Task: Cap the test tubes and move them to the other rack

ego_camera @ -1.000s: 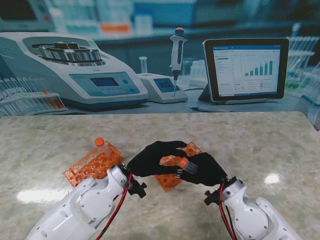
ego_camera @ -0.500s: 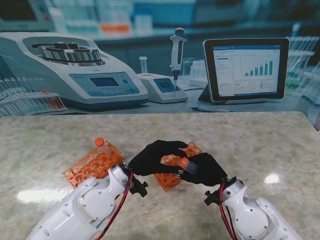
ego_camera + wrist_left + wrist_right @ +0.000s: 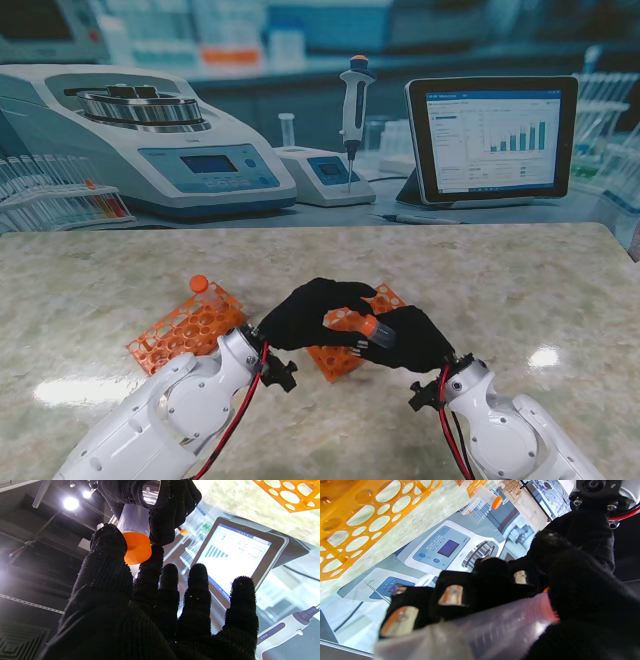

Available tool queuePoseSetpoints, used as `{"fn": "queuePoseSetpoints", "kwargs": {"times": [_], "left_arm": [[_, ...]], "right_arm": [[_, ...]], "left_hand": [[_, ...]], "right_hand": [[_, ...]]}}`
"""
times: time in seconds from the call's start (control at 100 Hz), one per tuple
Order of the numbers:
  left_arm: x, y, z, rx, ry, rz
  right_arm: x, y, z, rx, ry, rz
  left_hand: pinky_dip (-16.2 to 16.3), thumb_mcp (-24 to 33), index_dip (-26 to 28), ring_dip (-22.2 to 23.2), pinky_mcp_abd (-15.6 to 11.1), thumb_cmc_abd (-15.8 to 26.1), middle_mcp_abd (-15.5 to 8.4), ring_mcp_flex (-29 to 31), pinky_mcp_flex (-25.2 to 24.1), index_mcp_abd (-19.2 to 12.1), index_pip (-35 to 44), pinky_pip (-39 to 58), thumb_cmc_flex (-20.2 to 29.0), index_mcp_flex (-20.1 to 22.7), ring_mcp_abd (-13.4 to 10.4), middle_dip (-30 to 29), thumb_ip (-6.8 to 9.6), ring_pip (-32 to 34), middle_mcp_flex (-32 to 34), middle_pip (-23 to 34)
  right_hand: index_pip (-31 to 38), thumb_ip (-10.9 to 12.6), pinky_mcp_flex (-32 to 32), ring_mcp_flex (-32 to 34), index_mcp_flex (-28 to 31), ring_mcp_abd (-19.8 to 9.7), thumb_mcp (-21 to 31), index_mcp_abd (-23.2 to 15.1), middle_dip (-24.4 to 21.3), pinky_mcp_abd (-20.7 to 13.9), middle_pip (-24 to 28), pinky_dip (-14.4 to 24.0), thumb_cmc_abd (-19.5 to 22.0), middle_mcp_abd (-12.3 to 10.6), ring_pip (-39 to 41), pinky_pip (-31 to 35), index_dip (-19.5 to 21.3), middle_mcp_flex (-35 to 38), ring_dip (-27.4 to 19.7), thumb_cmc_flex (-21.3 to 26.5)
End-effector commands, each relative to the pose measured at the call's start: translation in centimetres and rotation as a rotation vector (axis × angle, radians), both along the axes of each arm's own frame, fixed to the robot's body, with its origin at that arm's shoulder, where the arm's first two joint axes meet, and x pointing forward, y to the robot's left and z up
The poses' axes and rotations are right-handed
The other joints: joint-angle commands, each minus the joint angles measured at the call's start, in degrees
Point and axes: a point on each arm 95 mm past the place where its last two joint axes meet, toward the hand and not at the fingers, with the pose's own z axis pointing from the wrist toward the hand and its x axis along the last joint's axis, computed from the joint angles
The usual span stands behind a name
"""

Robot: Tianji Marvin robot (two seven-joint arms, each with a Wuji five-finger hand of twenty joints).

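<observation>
My right hand (image 3: 412, 342) is shut on a clear test tube (image 3: 379, 333), held over the near orange rack (image 3: 335, 360). In the right wrist view the tube (image 3: 500, 625) lies across my curled fingers (image 3: 450, 595). My left hand (image 3: 312, 312) meets it from the left. Its thumb and index finger pinch the orange cap (image 3: 137, 548) sitting on the tube's mouth (image 3: 133, 520), while the other fingers (image 3: 197, 590) stand spread. The cap (image 3: 366, 324) shows between both hands. A second orange rack (image 3: 185, 325) lies to the left, with one capped tube (image 3: 199, 284) standing at its far corner.
Beyond the table's far edge stand a centrifuge (image 3: 150, 140), a small balance (image 3: 322, 172) with a pipette (image 3: 354, 100), and a tablet (image 3: 492, 135). A bright glare spot (image 3: 545, 356) lies on the marble top to the right.
</observation>
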Motion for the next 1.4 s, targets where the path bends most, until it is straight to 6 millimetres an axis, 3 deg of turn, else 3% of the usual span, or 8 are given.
{"fn": "queuePoseSetpoints", "kwargs": {"times": [0.0,0.31,0.36,0.5,0.59,1.13,1.18,1.39], "left_arm": [[-0.27,-0.29,0.33,0.006,-0.007,-0.016],[-0.47,-0.24,0.81,0.038,-0.039,-0.03],[-0.47,-0.25,0.82,0.041,-0.042,-0.031],[-0.58,-0.23,0.99,0.037,-0.056,-0.03],[-0.63,-0.16,1.04,0.041,-0.063,-0.03],[-0.7,0.17,1.19,0.041,-0.072,-0.013],[-0.68,0.23,1.18,0.042,-0.072,-0.009],[-0.54,0.52,1.12,0.042,-0.067,0.004]], "right_arm": [[-0.31,0.57,0.01,0.005,0.007,0.015],[-0.3,0.58,-0.01,0.002,0.011,0.019],[-0.3,0.58,-0.01,0.002,0.012,0.019],[-0.27,0.62,-0.02,0.001,0.013,0.019],[-0.25,0.63,-0.03,0.001,0.013,0.02],[-0.23,0.56,-0.04,-0.001,0.014,0.017],[-0.23,0.55,-0.04,-0.001,0.014,0.017],[-0.2,0.54,-0.04,-0.002,0.014,0.016]], "left_hand": [[-0.8,5.9,1.4,0.8,0.7,4.0,-2.4,0.9,-0.3,-7.7,11.6,2.1,11.9,7.4,-2.0,-0.2,2.57,0.5,0.8,0.2],[-0.8,6.5,0.7,0.9,0.5,3.7,-2.3,1.2,-0.1,-8.4,11.7,2.3,12.5,7.3,-2.2,-0.2,2.58,0.6,1.0,0.3],[-0.8,6.6,0.6,0.9,0.5,3.7,-4.1,1.3,0.0,-8.5,11.7,2.3,12.6,7.4,-2.3,-0.1,2.55,0.6,1.1,0.4],[-0.9,7.1,0.5,0.9,0.4,3.9,-2.6,1.3,-0.1,-8.1,11.7,2.4,13.2,7.4,-2.2,-0.1,2.56,0.7,1.0,0.5],[-0.9,7.4,0.6,0.9,0.4,4.5,-4.3,1.3,0.0,-8.2,11.6,2.4,13.4,7.2,-2.4,0.0,2.53,0.7,1.1,0.7],[-1.1,7.4,5.9,1.1,0.2,7.6,-4.6,1.5,0.1,-8.8,12.4,2.7,14.1,5.1,-2.6,0.0,2.54,0.8,1.1,1.0],[-1.2,7.4,6.7,1.1,0.2,7.8,-2.7,1.5,0.1,-8.9,12.3,2.7,14.1,4.6,-2.5,-0.1,2.55,0.8,0.8,0.8],[-1.2,7.3,8.9,1.1,0.3,8.3,-2.6,1.6,0.1,-9.3,12.3,2.8,14.3,4.0,-2.6,-0.1,2.51,0.9,0.9,0.5]], "right_hand": [[3.1,-1.1,4.6,2.2,0.6,-5.0,-0.1,-1.9,0.9,-4.7,0.0,2.2,1.2,-0.2,12.0,15.8,1.1,2.3,4.1,2.7],[3.1,-1.1,4.6,2.2,0.6,-5.0,-0.2,-1.9,0.9,-4.7,0.0,2.1,1.2,-0.2,11.9,15.8,1.1,2.3,4.1,2.8],[3.1,-1.1,4.6,2.2,0.6,-5.0,-0.1,-1.9,0.9,-4.7,0.0,2.1,1.1,-0.2,11.9,15.8,1.1,2.3,4.1,2.8],[3.1,-1.1,4.6,2.2,0.6,-5.0,-0.1,-1.9,0.9,-4.6,-0.1,2.1,1.2,-0.2,11.9,15.8,1.1,2.3,4.1,2.7],[3.1,-1.1,4.6,2.2,0.6,-5.0,-0.1,-1.9,0.9,-4.6,-0.1,2.1,1.2,-0.2,11.9,15.8,1.1,2.3,4.1,2.8],[3.1,-1.1,4.6,2.2,0.6,-5.0,-0.2,-2.0,0.9,-4.6,-0.1,2.0,1.3,-0.2,11.9,15.8,1.1,2.3,4.1,2.7],[3.1,-1.1,4.6,2.2,0.6,-5.0,-0.2,-2.0,0.9,-4.6,-0.1,2.0,1.3,-0.3,11.9,15.8,1.1,2.3,4.1,2.7],[3.1,-1.2,4.6,2.2,0.5,-5.0,-0.2,-2.0,0.9,-4.6,-0.1,2.0,1.2,-0.2,11.9,15.8,1.1,2.3,4.1,2.7]]}}
